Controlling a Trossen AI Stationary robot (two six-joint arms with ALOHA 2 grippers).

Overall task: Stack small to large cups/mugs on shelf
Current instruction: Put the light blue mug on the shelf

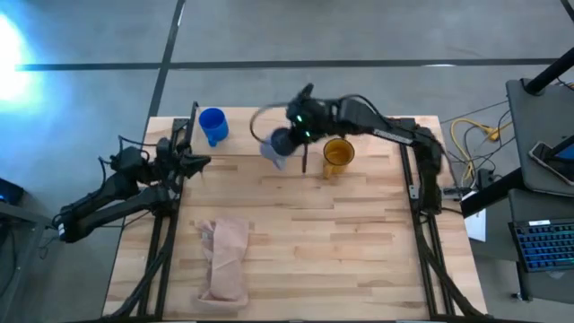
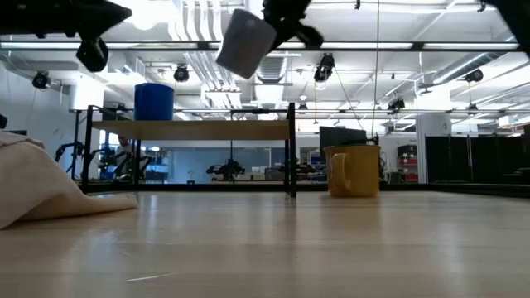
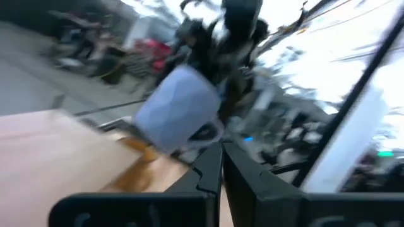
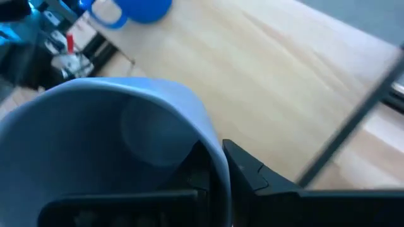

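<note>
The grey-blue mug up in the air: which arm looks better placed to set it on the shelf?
The right. Its gripper already holds the grey-blue mug above the shelf, near the blue mug. The left gripper waits empty at the table's edge.

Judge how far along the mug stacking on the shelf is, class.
Done: the small blue mug stands on the shelf. In hand: the right claw holds the grey-blue mug in the air above the shelf. Left: the amber mug stands on the tabletop; nothing is stacked yet.
</note>
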